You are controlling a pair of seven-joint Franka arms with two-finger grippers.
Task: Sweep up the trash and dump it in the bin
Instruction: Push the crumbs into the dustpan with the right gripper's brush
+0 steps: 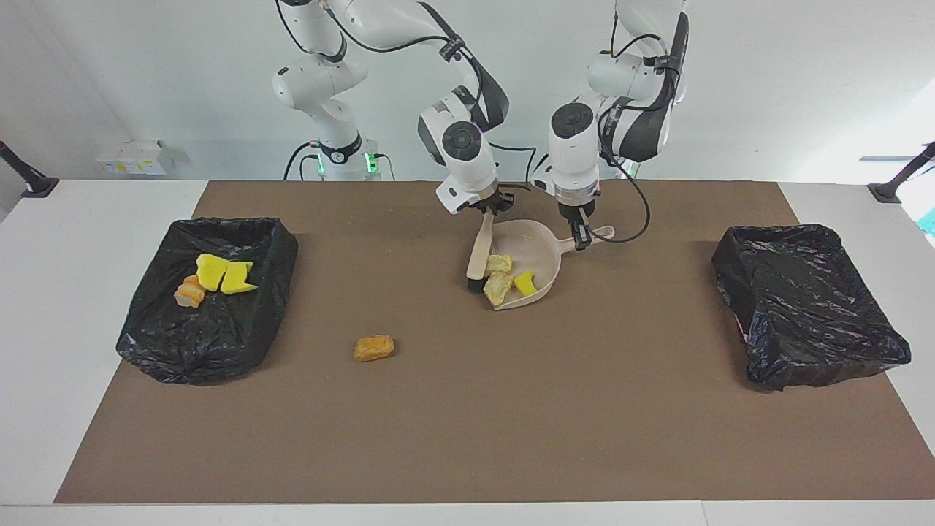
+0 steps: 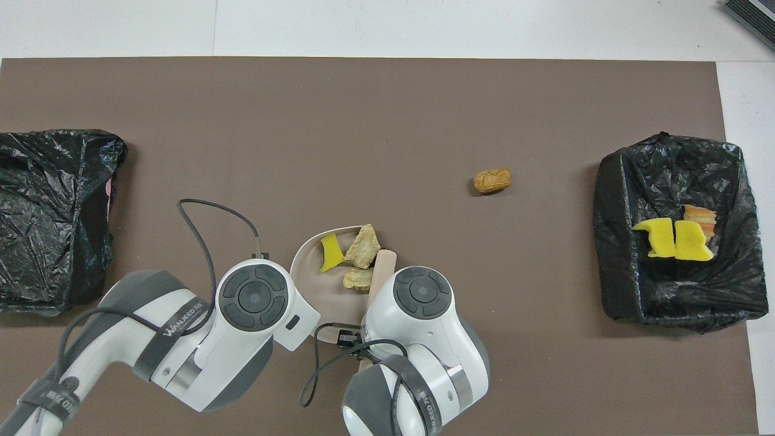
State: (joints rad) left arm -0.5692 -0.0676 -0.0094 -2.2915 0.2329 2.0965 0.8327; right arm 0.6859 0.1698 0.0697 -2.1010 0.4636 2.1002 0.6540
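Brown matted surface: three trash pieces lie in the black-lined bin, three in the beige plastic dustpan gripped by the left claw; the right claw grips the black-bristled brush; an orange lump remains unswept.

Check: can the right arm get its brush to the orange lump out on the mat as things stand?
Probably yes. The orange lump lies alone on bare mat, nothing around it. The right gripper holds the brush at the dustpan mouth, and open mat lies between.
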